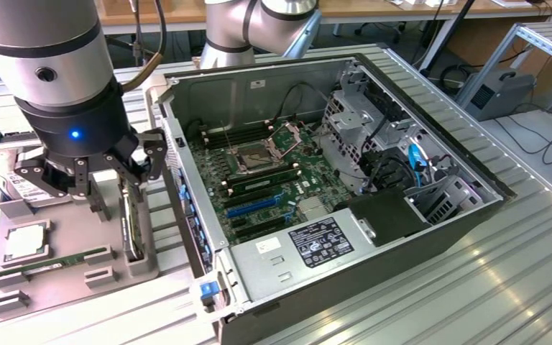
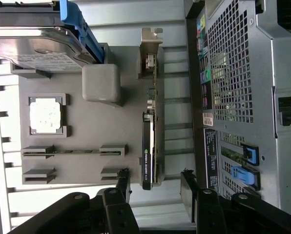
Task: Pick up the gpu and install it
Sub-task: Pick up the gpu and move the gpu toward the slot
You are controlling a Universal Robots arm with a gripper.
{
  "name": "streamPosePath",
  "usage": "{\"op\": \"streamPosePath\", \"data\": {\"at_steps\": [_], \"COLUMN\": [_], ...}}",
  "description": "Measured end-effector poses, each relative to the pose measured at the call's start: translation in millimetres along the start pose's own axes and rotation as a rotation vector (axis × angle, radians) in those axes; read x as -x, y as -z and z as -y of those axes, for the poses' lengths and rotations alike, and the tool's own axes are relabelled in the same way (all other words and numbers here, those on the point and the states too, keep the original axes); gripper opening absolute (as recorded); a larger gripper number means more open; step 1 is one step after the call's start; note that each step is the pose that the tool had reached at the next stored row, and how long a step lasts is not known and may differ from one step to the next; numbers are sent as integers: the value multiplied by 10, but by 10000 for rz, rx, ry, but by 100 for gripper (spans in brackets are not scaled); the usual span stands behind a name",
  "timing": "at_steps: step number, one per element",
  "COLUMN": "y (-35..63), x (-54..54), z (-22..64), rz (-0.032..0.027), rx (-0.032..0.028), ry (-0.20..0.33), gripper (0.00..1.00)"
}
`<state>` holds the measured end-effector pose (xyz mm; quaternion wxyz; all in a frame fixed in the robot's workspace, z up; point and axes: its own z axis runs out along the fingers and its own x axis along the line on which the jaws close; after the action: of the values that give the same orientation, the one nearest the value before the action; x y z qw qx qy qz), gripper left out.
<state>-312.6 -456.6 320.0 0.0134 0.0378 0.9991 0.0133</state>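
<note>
The fingers [image 2: 125,187] stand wide apart and hold nothing. The gripper [image 2: 155,175] hangs over the grey holder tray [image 2: 87,131], which sits on the counter [image 1: 506,287] just beside the open computer case [image 1: 247,90]. The gpu [image 2: 149,141] stands on its long edge in a slot along the tray's edge nearest the case, with its silver bracket [image 2: 150,48] at the end farther from the gripper. In the wrist view the card's black end falls in the gap between the two fingers, closer to one than the other, and neither seems to touch it. I cannot tell how high the fingertips are above it. So the pick-up is not yet made: I judge the work to be at the approach, with grasp, carry and seating all left. Farther across the tray lie a RAM stick [image 2: 72,151], a processor [image 2: 47,114] and, at the far corner, a hard drive [image 2: 33,48]. Inside the case, the expansion slots [image 1: 252,207] on the motherboard [image 1: 276,180] look unoccupied, so nothing is installed.
</note>
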Motion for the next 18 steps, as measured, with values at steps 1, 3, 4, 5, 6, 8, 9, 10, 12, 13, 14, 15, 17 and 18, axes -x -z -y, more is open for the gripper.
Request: {"op": "streamPosePath", "data": {"at_steps": [1,3,4,5,6,8,9,10,12,13,14,15,17,18], "y": [-2,-6,-8,-11,-13,-17,-21,-25,-33,-35,-37,-39,-43,-45], "x": [0,0,0,0,0,-1,-1,-1,-1,-1,-1,-1,-1,-1], "z": [0,0,1,1,1,1,1,1,1,1,1,1,1,1], "rz": [0,0,1,0,0,-1,0,0,0,0,0,0,0,0], "rx": [0,0,-1,-1,0,0,-1,-1,0,0,0,-1,0,-1], "ry": [0,0,0,0,1,0,0,0,0,0,0,0,0,0], "gripper": [54,54,54,54,54,54,54,54,54,54,54,54,54,54]}}
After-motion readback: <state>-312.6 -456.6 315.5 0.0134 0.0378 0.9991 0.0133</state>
